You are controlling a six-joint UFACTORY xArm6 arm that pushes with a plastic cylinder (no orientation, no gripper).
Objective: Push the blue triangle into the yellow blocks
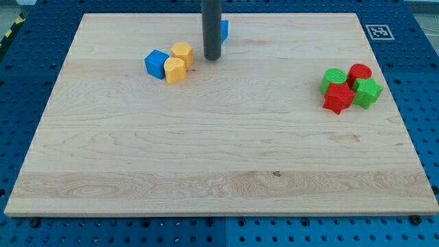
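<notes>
My tip [211, 57] rests on the board near the view's top centre. The blue triangle [223, 29] sits right behind the rod, mostly hidden by it, with only its right edge showing. Two yellow blocks lie just to the left of my tip: one [182, 52] nearer the view's top and one [175, 70] below it, touching each other. A blue cube [157, 64] touches the lower yellow block on its left side. My tip is a short gap to the right of the yellow blocks.
A cluster at the view's right holds a green block [334, 78], a red cylinder [359, 73], a green star-like block [368, 92] and a red star-like block [338, 98]. A fiducial tag [376, 31] marks the board's top right corner.
</notes>
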